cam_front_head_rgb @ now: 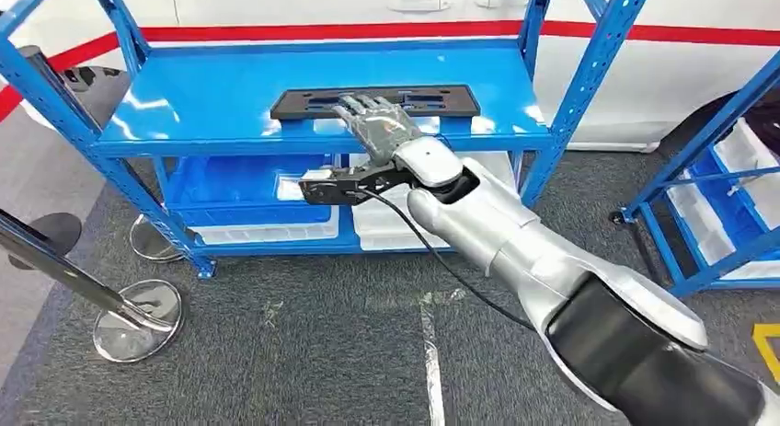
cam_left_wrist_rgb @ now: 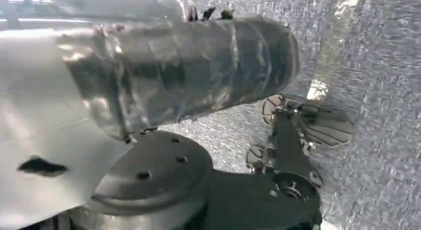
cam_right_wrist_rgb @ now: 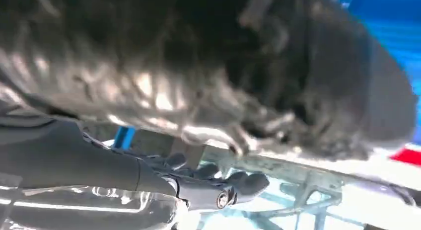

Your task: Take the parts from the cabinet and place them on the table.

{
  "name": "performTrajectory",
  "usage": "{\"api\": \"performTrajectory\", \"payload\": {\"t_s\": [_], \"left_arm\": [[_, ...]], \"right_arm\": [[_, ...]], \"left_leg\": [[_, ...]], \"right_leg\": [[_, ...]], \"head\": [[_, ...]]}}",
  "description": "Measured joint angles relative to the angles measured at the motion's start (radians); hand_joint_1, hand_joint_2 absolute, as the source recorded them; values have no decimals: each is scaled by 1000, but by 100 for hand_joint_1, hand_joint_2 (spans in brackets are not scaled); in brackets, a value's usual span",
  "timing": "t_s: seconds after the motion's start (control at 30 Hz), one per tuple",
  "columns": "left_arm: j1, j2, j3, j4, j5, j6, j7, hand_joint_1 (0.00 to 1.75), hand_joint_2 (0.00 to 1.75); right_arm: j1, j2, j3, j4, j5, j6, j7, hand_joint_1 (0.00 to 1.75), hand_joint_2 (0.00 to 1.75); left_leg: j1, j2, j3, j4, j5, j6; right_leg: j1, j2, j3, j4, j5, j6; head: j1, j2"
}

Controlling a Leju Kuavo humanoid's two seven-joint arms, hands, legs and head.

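Observation:
A long flat black part with slots lies on the top shelf of the blue cabinet. My right arm reaches out to it, and my right hand lies over the part's middle with its fingers stretched forward on top of it. Nothing is lifted. In the right wrist view, blurred dark fingers lie along a pale edge, and whether they are closing is unclear. My left hand hangs over grey carpet; its grey thumb fills the view and hides how the fingers lie.
White and blue bins sit on the cabinet's lower shelf. A second blue rack with bins stands at the right. Three round stanchion bases and a slanted pole are at the left on the carpet. A white vehicle stands behind.

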Motion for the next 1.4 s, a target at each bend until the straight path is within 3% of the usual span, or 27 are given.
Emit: {"api": "performTrajectory", "payload": {"t_s": [0.1, 0.13, 0.23, 0.27, 0.3, 0.33, 0.4, 0.43, 0.47, 0.57, 0.63, 0.67, 0.73, 0.77, 0.8, 0.83, 0.9, 0.93, 0.97, 1.0, 1.1, 1.13, 1.17, 1.23, 1.3, 1.33, 1.4], "left_arm": [[3, -1, 0, 0, 2, 0, 1, 0, 0], [6, -1, 0, 0, 3, 1, 1, 0, 0], [0, 0, 0, 0, 3, 2, 2, 0, 0], [-2, 0, 0, 0, 3, 2, 2, 0, 0], [-1, 1, 0, 0, 3, 2, 1, 0, 0], [1, 1, 0, 0, 3, 2, 2, 0, 0], [5, 0, 0, 0, 4, 2, 2, 0, 0], [6, -1, 0, 0, 5, 3, 2, 0, 0], [3, -2, 0, 0, 6, 3, 2, 0, 0], [1, -1, 0, 0, 6, 4, 2, 0, 0], [2, 0, 0, 0, 6, 5, 2, 0, 0], [1, 0, 0, 0, 6, 5, 2, 0, 0], [1, 0, 0, 0, 9, 5, 1, 0, 0], [1, 0, 0, 0, 9, 5, 0, 0, 0], [2, 0, 0, 0, 9, 5, -1, 0, 0], [2, 0, 0, 0, 9, 5, -2, 0, 0], [4, 0, 0, 0, 9, 5, -2, 0, 0], [4, 0, 0, 0, 9, 5, -2, 0, 0], [3, 0, 0, 0, 9, 5, -3, 0, 0], [0, 0, 0, 0, 9, 5, -3, 0, 0], [-1, 0, 0, 0, 9, 5, -3, 0, 0], [2, -1, 0, 0, 9, 5, -3, 0, 0], [4, -1, 0, 0, 9, 5, -3, 0, 0], [2, -1, 0, 0, 9, 5, -3, 0, 0], [-2, 0, 0, 0, 9, 5, -2, 0, 0], [-1, 0, 0, 0, 9, 5, -2, 0, 0], [2, 0, 0, 0, 9, 5, 1, 0, 0]], "right_arm": [[-1, 0, 0, 3, 2, 0, 0, 0, 0], [-3, 0, 0, 3, 2, 0, 2, 0, 0], [-4, -1, 0, 5, 2, 3, 5, 0, 0], [0, -1, 0, 7, 2, 4, 6, 0, 0], [5, -1, 0, 9, 2, 5, 6, 0, 0], [7, -1, 0, 10, 3, 5, 9, 0, 0], [4, -1, 1, 12, 7, 5, 18, 0, 0], [2, -1, 1, 14, 9, 6, 21, 0, 0], [-2, -2, 2, 15, 10, 9, 25, 0, 0], [-2, -3, 2, 19, 15, 13, 37, 0, 0], [-3, -2, 2, 20, 15, 13, 39, 0, 0], [-7, -2, 2, 21, 15, 14, 40, 0, 0], [-6, -1, 2, 22, 18, 16, 39, 0, 0], [-3, -1, 2, 24, 20, 17, 39, 0, 0], [0, -1, 2, 26, 21, 19, 39, 0, 0], [2, -1, 2, 27, 23, 18, 40, 0, 0], [0, -1, 3, 27, 23, 17, 40, 0, 0], [-1, -1, 3, 27, 23, 17, 39, 0, 0], [-4, -1, 3, 29, 23, 17, 40, 0, 0], [-6, -1, 3, 29, 24, 17, 40, 0, 175], [-5, -1, 5, 32, 27, 17, 40, 0, 175], [-6, -1, 6, 32, 30, 16, 40, 0, 175], [-10, -1, 6, 32, 32, 16, 40, 0, 175], [-11, -1, 6, 34, 34, 16, 40, 0, 175], [1, -1, 8, 37, 35, 17, 40, 0, 175], [7, -1, 8, 39, 35, 16, 40, 0, 175], [8, -1, 9, 42, 35, 16, 40, 0, 175]], "left_leg": [[10, 1, 14, -16, 0, 17], [9, 1, 21, -20, -3, 21], [7, 1, 29, -19, -12, 34], [6, 1, 31, -18, -15, 37], [6, 0, 36, -18, -20, 37], [6, -2, 43, -17, -25, 36], [6, -2, 61, -15, -39, 31], [5, -2, 64, -14, -47, 27], [-2, -4, 63, -6, -54, 19], [2, -3, 69, -15, -57, 7], [3, -1, 66, 7, -78, -4], [4, 1, 35, 68, -109, -10], [9, 1, -49, 219, -166, -18], [9, 1, -95, 287, -176, -22], [9, 1, -116, 303, -160, -23], [9, 1, -109, 267, -119, -22], [8, 1, -45, 98, -6, -15], [8, 2, -16, 15, 24, -9], [-2, 1, 0, 11, 10, -6], [-3, 1, 7, -11, -1, 3], [-2, 0, 6, -10, -2, 14], [9, 1, 15, -18, 2, 19], [7, 1, 24, -22, -1, 24], [6, 2, 25, -19, -7, 34], [5, 1, 27, -17, -12, 38], [5, -1, 30, -15, -18, 39], [5, -2, 38, -8, -29, 35]], "right_leg": [[-1, -4, -1, 4, -14, 17], [-1, -8, -8, 29, -21, 20], [-2, -8, -140, 262, -112, 20], [-2, -8, -180, 319, -120, 21], [-2, -8, -195, 321, -98, 20], [-2, -8, -181, 272, -50, 17], [-1, -8, -110, 99, 53, 9], [1, -8, -83, 27, 76, 2], [6, -7, -57, 2, 58, 3], [8, -3, -60, 4, 51, -6], [-4, -3, -45, -7, 50, -14], [-6, -4, -41, -8, 47, -19], [-4, -4, -36, -7, 41, -23], [-4, -4, -33, -6, 36, -23], [-3, -4, -28, -4, 32, -23], [-3, -3, -22, -3, 26, -22], [-3, -1, -4, 1, 12, -20], [-3, -1, 4, 0, 5, -16], [2, 0, 3, -1, 3, -11], [2, 0, -2, 0, 2, -7], [1, -1, 3, -5, -1, 6], [3, -3, -2, -2, -11, 11], [5, -6, -14, 38, -32, 14], [1, -7, -95, 192, -94, 16], [-1, -7, -169, 305, -118, 18], [-1, -7, -184, 309, -97, 18], [-2, -8, -145, 197, -12, 15]], "head": [[1, 0], [1, 0], [4, 0], [3, 0], [3, 0], [3, 0], [3, 0], [5, 0], [3, 0], [1, 0], [-2, 0], [-11, 0], [-10, 0], [-10, 0], [-11, 0], [-10, 0], [-11, 0], [-11, 0], [-9, 0], [-10, 0], [-9, 0], [-8, 0], [-6, 0], [-3, 0], [-2, 0], [-3, 0], [-2, 0]]}}
